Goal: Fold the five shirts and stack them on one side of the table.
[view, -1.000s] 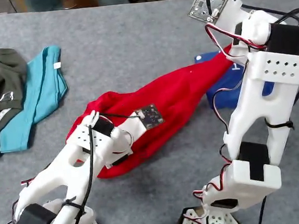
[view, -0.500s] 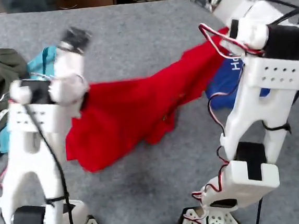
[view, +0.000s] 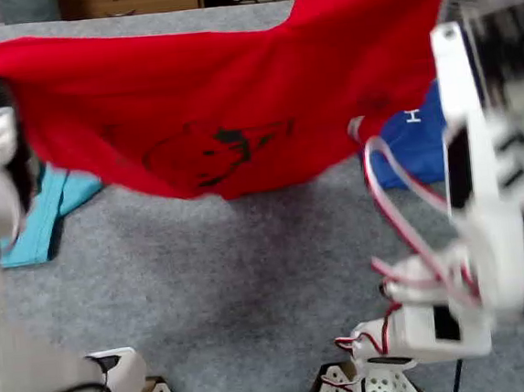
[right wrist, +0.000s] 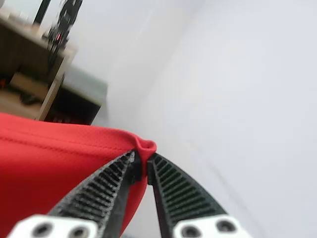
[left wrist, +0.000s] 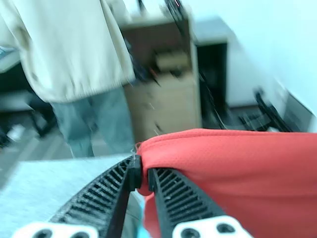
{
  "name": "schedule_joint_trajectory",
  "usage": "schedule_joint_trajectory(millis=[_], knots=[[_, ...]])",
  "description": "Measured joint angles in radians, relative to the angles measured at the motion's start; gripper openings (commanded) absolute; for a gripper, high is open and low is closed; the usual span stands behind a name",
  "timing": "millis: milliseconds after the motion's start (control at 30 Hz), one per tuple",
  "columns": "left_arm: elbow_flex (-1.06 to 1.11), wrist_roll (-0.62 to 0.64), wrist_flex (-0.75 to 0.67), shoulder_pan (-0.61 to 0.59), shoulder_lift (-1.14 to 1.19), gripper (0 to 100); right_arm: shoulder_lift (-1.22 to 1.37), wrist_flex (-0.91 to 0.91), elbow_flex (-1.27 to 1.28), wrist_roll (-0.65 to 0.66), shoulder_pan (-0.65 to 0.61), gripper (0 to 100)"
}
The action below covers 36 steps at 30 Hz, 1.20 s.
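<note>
My left gripper (left wrist: 141,169) and right gripper (right wrist: 141,162), each clamped on the red shirt (view: 216,90), have hoisted it off the table (view: 251,279), spread taut in mid-air, ready to lay flat.

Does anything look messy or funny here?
Nothing looks broken. The red shirt hangs stretched in the air between the left claw and right claw, and the teal shirt lies bunched up on the table.

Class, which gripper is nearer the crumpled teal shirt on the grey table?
Left. The left gripper pinches one end of the red shirt near the teal shirt; the right gripper pinches the other end, across the table.
</note>
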Motion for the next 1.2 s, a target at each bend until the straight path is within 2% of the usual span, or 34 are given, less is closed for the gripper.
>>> schedule_joint_trajectory(millis=[133, 300, 433, 633, 833, 1000, 1100, 1200], knots=[[0.071, 0.0, 0.0, -0.052, -0.104, 3, -0.137, -0.003, 0.023, -0.002, 0.0, 1.3], [0.42, 0.0, 0.0, -0.081, -0.305, 3, -0.259, 0.034, 0.089, -0.002, -0.002, 1.3], [0.698, -0.052, 0.002, -0.083, -0.496, 3, -0.31, 0.08, 0.138, 0.015, -0.002, 1.3], [0.879, -0.126, 0.0, -0.087, -0.821, 3, -0.419, 0.074, 0.127, 0.048, -0.002, 1.3], [1.208, -0.167, -0.008, -0.084, -0.844, 3, -0.391, 0.008, 0.341, 0.084, -0.012, 1.3], [1.545, -0.17, -0.226, -0.083, -0.799, 3, -0.296, -0.015, 0.658, 0.244, -0.146, 1.3], [1.751, -0.17, -0.446, -0.083, -0.713, 3, -0.23, -0.068, 0.862, 0.298, -0.226, 1.3], [1.892, -0.17, -0.694, -0.084, -0.586, 3, -0.143, -0.199, 1.049, 0.31, -0.25, 1.3]])
